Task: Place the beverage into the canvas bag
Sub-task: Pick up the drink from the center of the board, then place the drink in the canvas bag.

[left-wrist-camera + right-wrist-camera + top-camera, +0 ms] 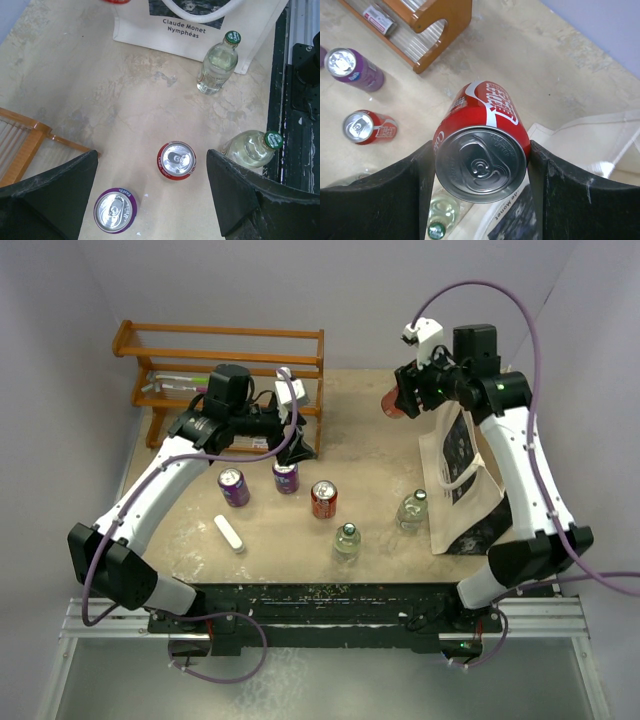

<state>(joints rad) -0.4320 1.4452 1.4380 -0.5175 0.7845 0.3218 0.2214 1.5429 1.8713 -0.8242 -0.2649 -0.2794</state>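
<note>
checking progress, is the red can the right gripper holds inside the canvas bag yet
No, the red can is clamped in the right gripper, in the air beside the rim of the canvas bag.

Glossy red-painted metal with a brushed silver top is seen on the can [482, 150]. Matt cream cloth is shown by the canvas bag [580, 135] at its four o'clock.
</note>
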